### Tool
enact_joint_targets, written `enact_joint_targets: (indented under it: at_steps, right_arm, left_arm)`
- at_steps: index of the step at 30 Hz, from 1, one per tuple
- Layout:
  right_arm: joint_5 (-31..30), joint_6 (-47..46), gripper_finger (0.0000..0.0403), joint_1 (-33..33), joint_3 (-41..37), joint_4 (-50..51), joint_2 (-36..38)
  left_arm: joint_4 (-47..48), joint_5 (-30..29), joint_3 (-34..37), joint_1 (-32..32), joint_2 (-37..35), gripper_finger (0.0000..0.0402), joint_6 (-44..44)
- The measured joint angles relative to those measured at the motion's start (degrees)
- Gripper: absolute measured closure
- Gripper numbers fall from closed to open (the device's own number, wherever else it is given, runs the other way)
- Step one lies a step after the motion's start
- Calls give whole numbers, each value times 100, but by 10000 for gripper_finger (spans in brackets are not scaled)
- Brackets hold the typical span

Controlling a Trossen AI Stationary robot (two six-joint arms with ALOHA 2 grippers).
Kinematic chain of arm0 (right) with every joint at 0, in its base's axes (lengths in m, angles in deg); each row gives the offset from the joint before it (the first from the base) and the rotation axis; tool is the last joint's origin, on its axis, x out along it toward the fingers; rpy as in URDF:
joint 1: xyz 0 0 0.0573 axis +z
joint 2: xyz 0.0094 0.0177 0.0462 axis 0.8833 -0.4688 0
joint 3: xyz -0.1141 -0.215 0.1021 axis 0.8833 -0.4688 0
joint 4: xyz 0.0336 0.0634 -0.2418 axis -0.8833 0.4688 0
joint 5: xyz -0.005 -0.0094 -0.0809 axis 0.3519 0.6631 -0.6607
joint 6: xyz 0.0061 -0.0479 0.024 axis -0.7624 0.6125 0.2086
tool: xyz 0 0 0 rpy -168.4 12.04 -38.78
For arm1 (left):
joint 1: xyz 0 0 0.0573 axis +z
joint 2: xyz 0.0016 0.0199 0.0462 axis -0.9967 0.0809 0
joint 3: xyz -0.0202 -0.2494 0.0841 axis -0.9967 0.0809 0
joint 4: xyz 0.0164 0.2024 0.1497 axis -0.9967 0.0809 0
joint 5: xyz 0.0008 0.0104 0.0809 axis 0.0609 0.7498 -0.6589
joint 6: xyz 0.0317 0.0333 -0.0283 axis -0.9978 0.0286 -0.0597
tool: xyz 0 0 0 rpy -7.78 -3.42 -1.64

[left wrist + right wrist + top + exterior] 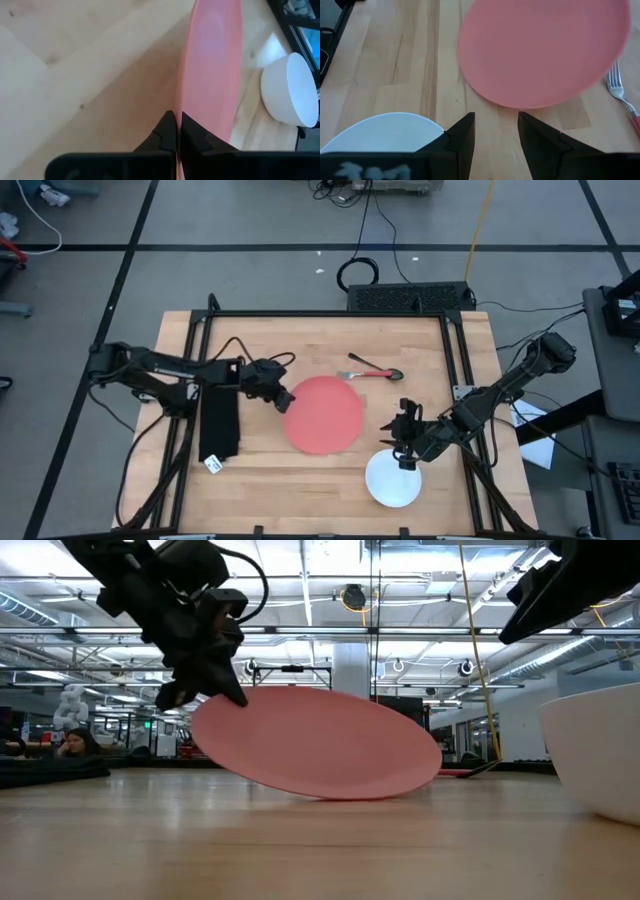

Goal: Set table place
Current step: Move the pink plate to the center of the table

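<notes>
Light-wood butcher-block table with black frame rails, place setting partly laid.

Near its middle the round pink plate tilts, one rim lifted by the left gripper, fingers pinched shut on that edge. Beside the plate, the white bowl sits under the half-open, empty right gripper. Beyond the plate lie a red-handled fork and spoon, seemingly still unplaced.

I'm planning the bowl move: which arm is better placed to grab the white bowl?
Probably the right: the right gripper hovers open beside the white bowl, while the left gripper is shut on the pink plate.
</notes>
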Motion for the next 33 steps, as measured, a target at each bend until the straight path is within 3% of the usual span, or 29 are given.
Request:
enact_joint_targets:
  at_steps: [9,14,21,33]
  right_arm:
    - [3,15,261,0,0,-59,0]
    - [3,9,261,0,0,-61,0]
    - [3,-3,261,2,0,-61,0]
    - [3,12,261,1,0,-66,0]
  left_arm:
    - [-280,-553,-1,-392,78,400,129]
    - [-447,-561,-2,-396,78,400,57]
    - [-275,-544,-2,-648,78,400,360]
    - [-39,-1093,101,-1451,80,400,1117]
